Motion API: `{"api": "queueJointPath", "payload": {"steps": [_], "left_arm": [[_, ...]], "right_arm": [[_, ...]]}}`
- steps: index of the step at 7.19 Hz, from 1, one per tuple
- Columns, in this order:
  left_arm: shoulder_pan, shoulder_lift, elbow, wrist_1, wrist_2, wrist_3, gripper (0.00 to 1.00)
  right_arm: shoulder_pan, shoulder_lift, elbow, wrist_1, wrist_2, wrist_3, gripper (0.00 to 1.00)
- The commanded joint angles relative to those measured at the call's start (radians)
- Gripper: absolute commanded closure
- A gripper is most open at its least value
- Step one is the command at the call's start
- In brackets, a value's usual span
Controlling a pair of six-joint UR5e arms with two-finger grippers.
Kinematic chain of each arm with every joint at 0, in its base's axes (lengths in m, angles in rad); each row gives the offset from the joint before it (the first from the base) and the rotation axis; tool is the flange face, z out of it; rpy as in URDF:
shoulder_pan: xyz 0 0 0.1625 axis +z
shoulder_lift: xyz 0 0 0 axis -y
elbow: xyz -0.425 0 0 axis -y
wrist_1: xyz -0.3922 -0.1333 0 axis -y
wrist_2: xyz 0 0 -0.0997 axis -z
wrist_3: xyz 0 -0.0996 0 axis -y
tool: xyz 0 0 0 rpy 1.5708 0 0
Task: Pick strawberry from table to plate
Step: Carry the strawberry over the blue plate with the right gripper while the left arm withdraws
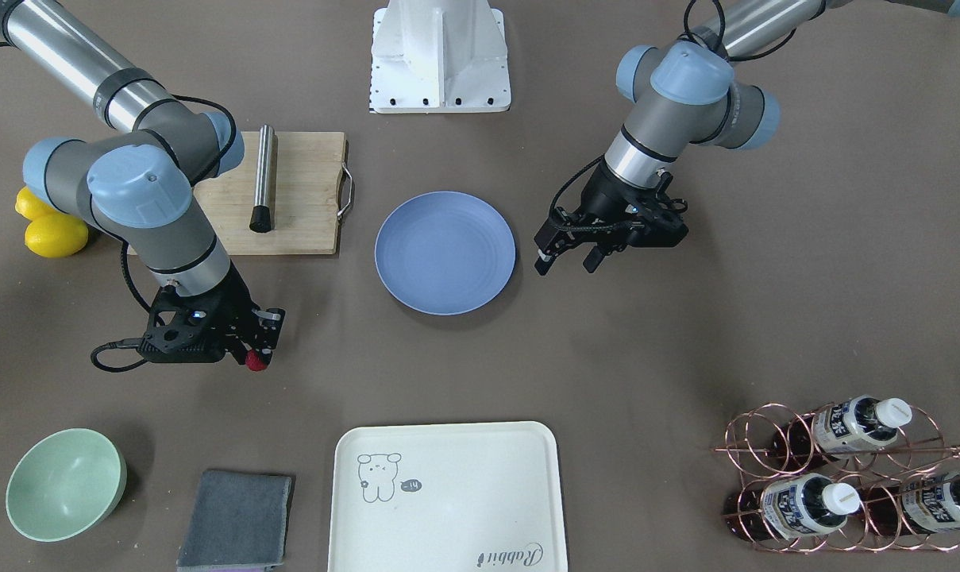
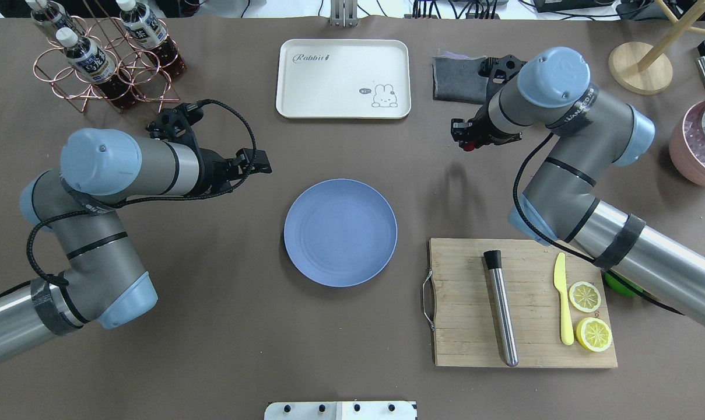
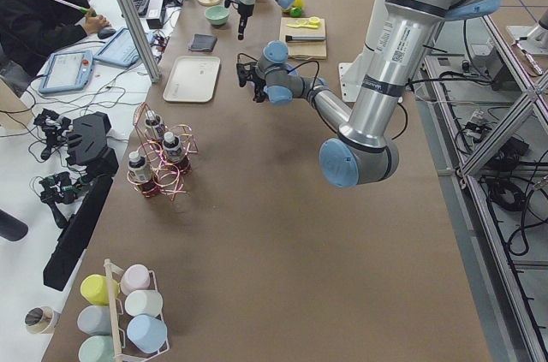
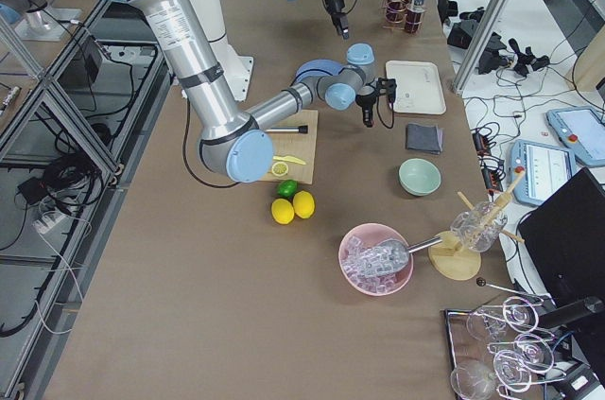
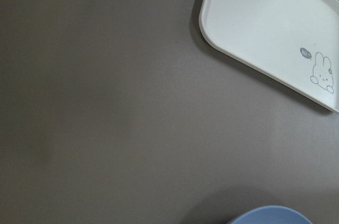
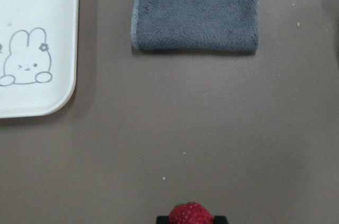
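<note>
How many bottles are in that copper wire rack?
3 bottles, all standing upright in the rack: one on top, two below, one left and one right in the front-facing view. None seem hidden.

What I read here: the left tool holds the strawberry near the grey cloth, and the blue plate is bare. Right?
Not quite. The right tool holds the strawberry, as the overhead view shows. The left tool is open and empty beside the blue plate. The rest stands: the grey cloth is close by and the blue plate is bare.
</note>
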Motion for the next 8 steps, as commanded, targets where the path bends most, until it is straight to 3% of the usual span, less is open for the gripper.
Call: {"api": "queueJointPath", "payload": {"steps": [1,2,4,6,8], "left_arm": [[-0.040,0.040,-0.019,0.006,0.008,0.114,0.02],[-0.062,0.076,-0.048,0.006,0.014,0.273,0.02],[-0.177,0.159,-0.082,0.007,-0.007,0.406,0.02],[-0.293,0.183,-0.056,0.010,-0.161,0.414,0.02],[-0.381,0.270,-0.041,0.042,-0.308,0.682,0.02]], "right_arm": [[0.011,0.007,0.047,-0.005,0.024,0.005,1.00],[-0.012,0.007,0.099,-0.045,0.026,0.014,1.00],[-0.117,0.026,0.190,-0.130,-0.048,0.035,1.00],[-0.222,0.147,0.212,-0.291,-0.139,0.120,1.00],[-0.370,0.190,0.218,-0.335,-0.267,0.169,1.00]]}}
